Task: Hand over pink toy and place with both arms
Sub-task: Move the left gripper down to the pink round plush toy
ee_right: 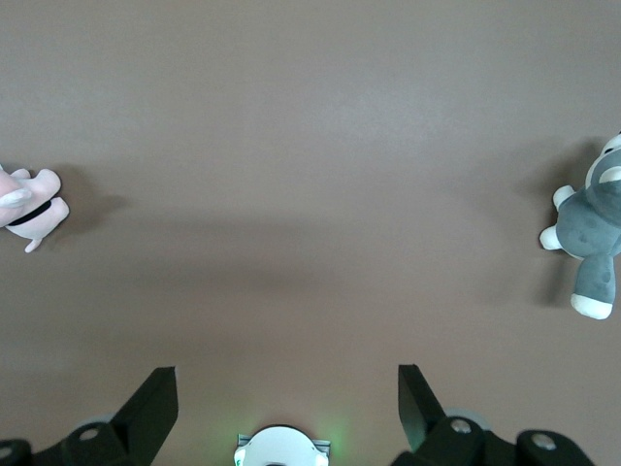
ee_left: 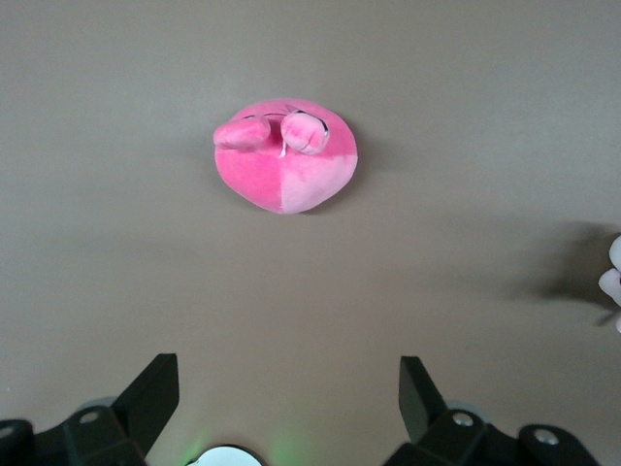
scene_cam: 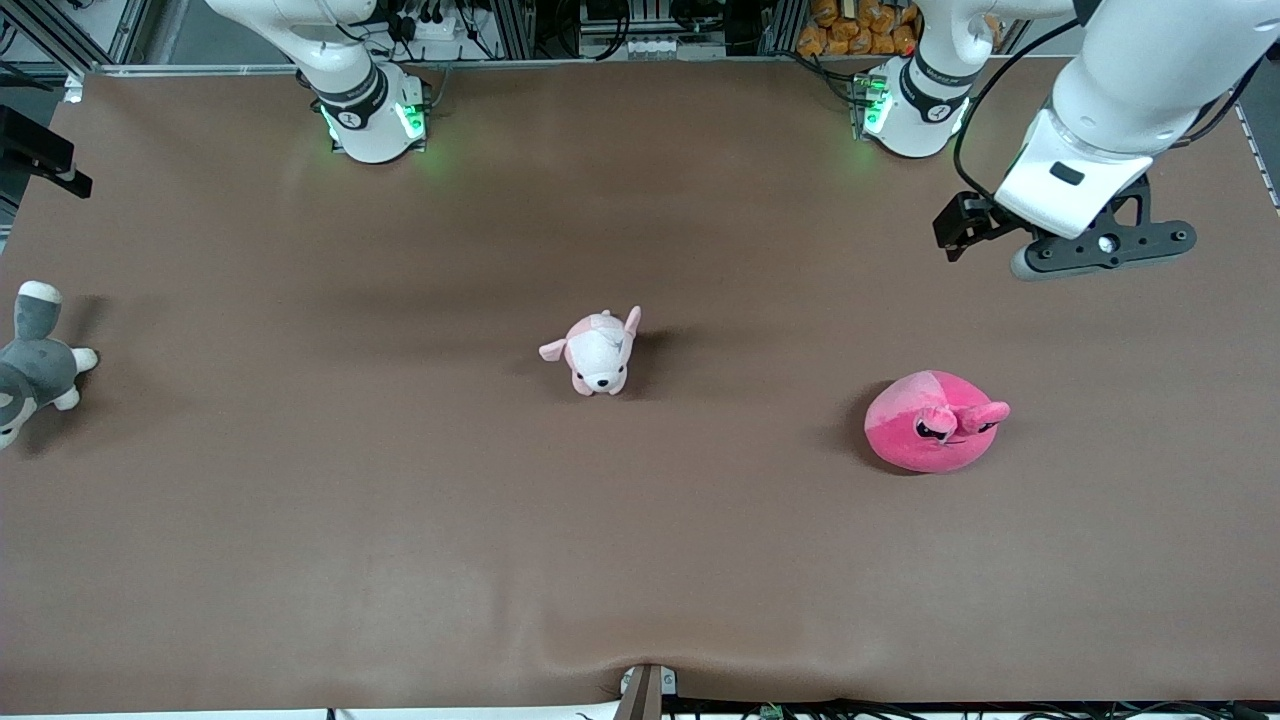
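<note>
The pink toy (scene_cam: 935, 420) is a round hot-pink plush with a lighter pink patch. It lies on the brown table toward the left arm's end and also shows in the left wrist view (ee_left: 286, 165). My left gripper (scene_cam: 958, 228) hangs high over the table between its base and the toy. Its jaws are wide open and empty in the left wrist view (ee_left: 289, 364). My right gripper (ee_right: 287, 374) is partly in the front view, at its left edge. In the right wrist view it is open and empty, high over bare table near its base.
A small pale pink-and-white puppy plush (scene_cam: 598, 352) stands at the table's middle. A grey-and-white plush (scene_cam: 35, 365) lies at the table's edge at the right arm's end, and also shows in the right wrist view (ee_right: 592, 243). The arm bases (scene_cam: 370, 110) stand along the back edge.
</note>
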